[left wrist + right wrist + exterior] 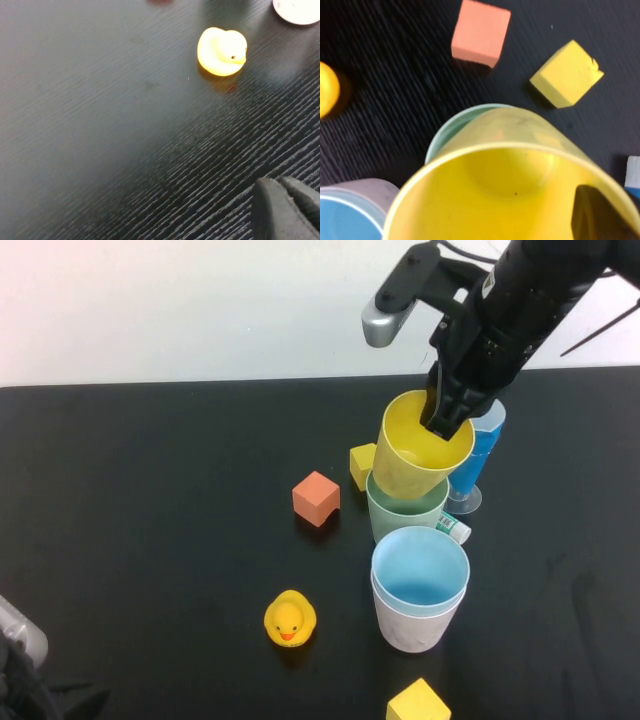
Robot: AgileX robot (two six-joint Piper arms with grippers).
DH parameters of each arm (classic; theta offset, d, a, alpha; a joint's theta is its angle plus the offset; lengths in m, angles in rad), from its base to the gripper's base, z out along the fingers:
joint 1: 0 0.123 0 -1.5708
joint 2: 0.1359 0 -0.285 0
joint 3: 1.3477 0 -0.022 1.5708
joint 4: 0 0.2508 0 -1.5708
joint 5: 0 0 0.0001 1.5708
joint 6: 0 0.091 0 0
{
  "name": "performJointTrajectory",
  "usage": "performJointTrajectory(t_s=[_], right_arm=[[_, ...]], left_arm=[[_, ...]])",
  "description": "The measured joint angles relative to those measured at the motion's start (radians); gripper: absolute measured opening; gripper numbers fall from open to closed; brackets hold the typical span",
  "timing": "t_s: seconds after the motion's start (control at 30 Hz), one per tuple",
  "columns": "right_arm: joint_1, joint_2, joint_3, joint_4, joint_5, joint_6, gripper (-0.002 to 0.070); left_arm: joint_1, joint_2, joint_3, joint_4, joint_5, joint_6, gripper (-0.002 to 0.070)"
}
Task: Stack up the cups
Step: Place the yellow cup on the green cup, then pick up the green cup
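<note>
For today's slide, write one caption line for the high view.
Right claw grips the tilted yellow cup by its rim, over the green cup; left claw parked at the table's near-left corner.

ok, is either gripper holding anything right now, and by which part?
Right gripper is shut on the yellow cup, pinching its far rim, tilted over the green cup. Left gripper is shut, empty, parked at the near-left table corner.

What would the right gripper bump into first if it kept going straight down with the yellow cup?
Probably the pale green plastic cup. The right gripper, shut on the tilted yellow plastic cup's rim, holds it just over the green one's mouth. The left gripper is shut, parked at the near-left table corner.
</note>
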Motion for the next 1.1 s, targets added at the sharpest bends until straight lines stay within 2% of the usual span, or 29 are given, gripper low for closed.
performJointTrajectory(t_s=[0.23,0.33,0.4,0.53,0.63,0.87,1.1], right_arm=[[0.0,0.006,-0.002,-0.01,0.0,0.01,0.0018],[0.0,0.009,-0.004,-0.008,0.0,0.014,0.0046],[0.0,0.009,-0.004,-0.004,0.0,0.016,0.0102],[0.0,0.009,-0.004,0.001,0.0,0.033,0.0259],[0.0,0.01,-0.019,0.002,0.0,0.05,0.0309],[0.0,-0.005,-0.07,0.01,-0.002,0.186,0.0326],[0.0,-0.058,0.002,0.02,-0.001,0.226,0.0328]], left_arm=[[0.0,0.0,0.002,0.013,0.0,0.0,-0.0001],[0.0,0.0,0.002,0.015,0.0,0.0,-0.0001],[0.0,0.0,0.002,0.015,0.0,0.0,-0.0001],[0.0,0.0,0.002,0.015,0.0,0.0,-0.0001],[0.0,0.0,0.002,0.015,0.0,0.0,-0.0001],[0.0,0.0,0.002,0.015,0.005,-0.007,-0.0001],[0.0,0.0,0.002,0.015,0.007,-0.013,-0.0001]])
